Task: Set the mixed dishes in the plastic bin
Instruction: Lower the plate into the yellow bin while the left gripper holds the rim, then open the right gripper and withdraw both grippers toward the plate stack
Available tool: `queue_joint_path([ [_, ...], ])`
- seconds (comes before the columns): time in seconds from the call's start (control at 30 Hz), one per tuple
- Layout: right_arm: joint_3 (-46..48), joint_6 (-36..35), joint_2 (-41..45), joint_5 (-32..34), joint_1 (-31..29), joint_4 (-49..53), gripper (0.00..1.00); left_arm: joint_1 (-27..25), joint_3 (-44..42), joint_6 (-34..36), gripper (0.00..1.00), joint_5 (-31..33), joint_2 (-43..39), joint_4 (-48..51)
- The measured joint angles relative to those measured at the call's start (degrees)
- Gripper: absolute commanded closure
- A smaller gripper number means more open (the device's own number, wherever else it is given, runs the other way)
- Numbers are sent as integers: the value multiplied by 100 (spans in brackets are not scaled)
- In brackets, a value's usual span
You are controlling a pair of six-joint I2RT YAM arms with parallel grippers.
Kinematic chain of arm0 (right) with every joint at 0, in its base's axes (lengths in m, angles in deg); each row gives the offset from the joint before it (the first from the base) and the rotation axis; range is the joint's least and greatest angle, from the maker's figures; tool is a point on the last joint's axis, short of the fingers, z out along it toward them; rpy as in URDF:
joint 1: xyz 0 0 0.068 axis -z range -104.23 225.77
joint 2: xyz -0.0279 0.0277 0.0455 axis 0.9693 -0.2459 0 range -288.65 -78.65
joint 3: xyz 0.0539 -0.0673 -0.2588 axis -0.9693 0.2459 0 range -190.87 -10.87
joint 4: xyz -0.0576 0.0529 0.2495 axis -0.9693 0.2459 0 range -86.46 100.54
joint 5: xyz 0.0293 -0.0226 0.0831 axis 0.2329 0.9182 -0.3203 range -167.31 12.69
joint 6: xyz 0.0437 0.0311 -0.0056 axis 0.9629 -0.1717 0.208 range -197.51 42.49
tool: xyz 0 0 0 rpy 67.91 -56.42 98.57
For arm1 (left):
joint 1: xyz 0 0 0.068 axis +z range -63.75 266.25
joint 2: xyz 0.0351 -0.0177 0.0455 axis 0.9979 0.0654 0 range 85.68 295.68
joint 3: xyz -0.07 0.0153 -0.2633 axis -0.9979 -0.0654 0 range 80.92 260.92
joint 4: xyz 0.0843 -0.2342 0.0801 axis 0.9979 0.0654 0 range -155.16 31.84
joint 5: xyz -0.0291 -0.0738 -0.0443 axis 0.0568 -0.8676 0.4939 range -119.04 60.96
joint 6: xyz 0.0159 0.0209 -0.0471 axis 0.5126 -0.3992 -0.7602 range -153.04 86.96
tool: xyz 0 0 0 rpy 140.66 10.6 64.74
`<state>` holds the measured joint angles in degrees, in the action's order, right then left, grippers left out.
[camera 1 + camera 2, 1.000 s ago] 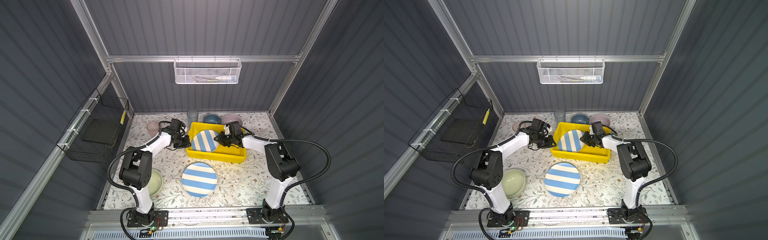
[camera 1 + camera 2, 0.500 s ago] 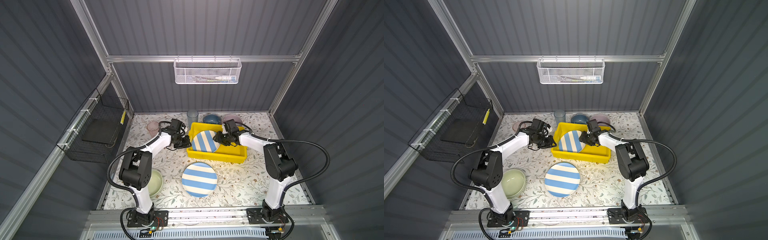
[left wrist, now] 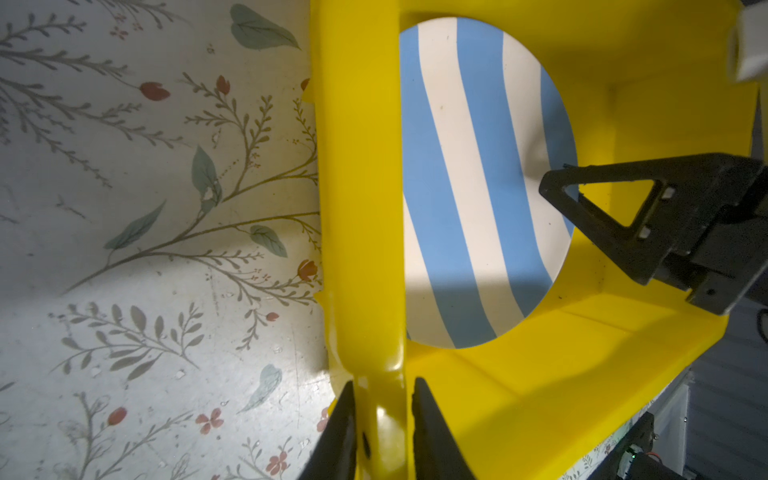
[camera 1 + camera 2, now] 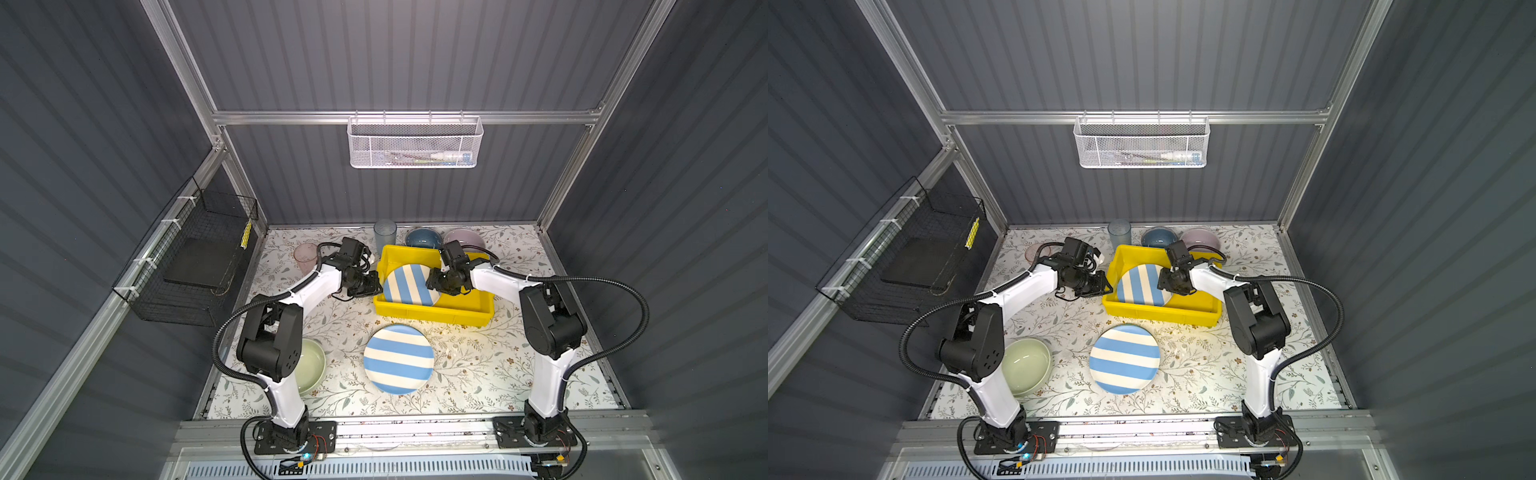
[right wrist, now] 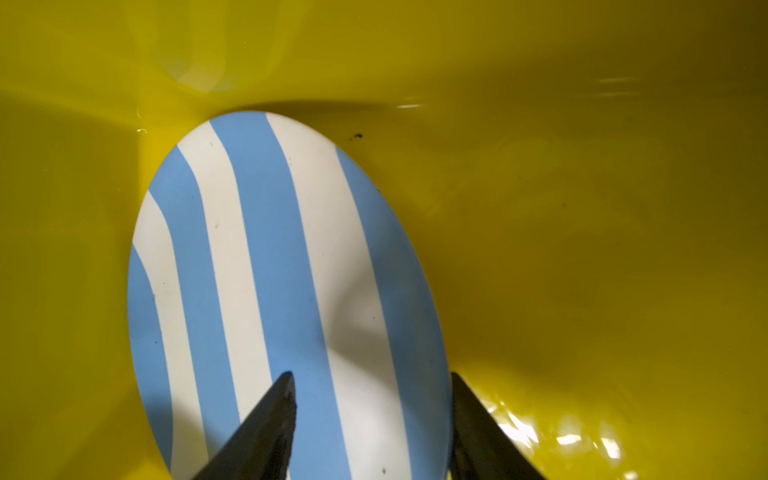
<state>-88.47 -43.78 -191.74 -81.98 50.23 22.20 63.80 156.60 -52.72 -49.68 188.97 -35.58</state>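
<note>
The yellow plastic bin [image 4: 436, 313] [image 4: 1163, 313] stands at the back middle of the table. A blue-white striped plate [image 4: 409, 284] [image 5: 270, 270] lies in its left half. My left gripper [image 4: 376, 282] [image 3: 382, 382] is shut on the bin's left rim [image 3: 361, 208]. My right gripper [image 4: 434, 282] [image 5: 372, 374] is open, its jaws astride the plate's right edge without gripping it. A second striped plate [image 4: 400, 358] lies on the table in front of the bin. A green bowl [image 4: 309, 365] sits front left, partly hidden by the left arm.
A blue tumbler [image 4: 384, 235], a blue bowl [image 4: 423, 239] and a lilac bowl [image 4: 463, 240] stand behind the bin, and a pink tumbler [image 4: 305, 255] back left. A black wire basket [image 4: 195, 266] hangs on the left wall, a white mesh basket [image 4: 415, 143] on the back wall.
The right gripper's jaws have opened and let go of the striped plate, which now lies in the bin. The left gripper has kept its hold on the rim.
</note>
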Motion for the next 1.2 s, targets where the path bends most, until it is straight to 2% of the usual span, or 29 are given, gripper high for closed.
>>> queue_joint_path([
  [0.67, -87, -321, 131, 422, -11, 472, 33, 0, -4, 4, 71, 111, -302, 85],
  [0.77, -85, -393, 424, 455, -11, 573, 32, 2, -4, 24, 68, 232, -492, 144],
  [0.9, -85, -507, 984, 446, -11, 669, 32, 17, -4, 109, 58, 376, -787, 289],
  [1.1, 9, -627, 1810, 203, -13, 699, 31, 17, -122, 256, 48, 507, -1309, 555],
  [1.2, 271, -649, 2258, 116, -57, 763, 31, 17, -304, 343, 46, 588, -1648, 734],
])
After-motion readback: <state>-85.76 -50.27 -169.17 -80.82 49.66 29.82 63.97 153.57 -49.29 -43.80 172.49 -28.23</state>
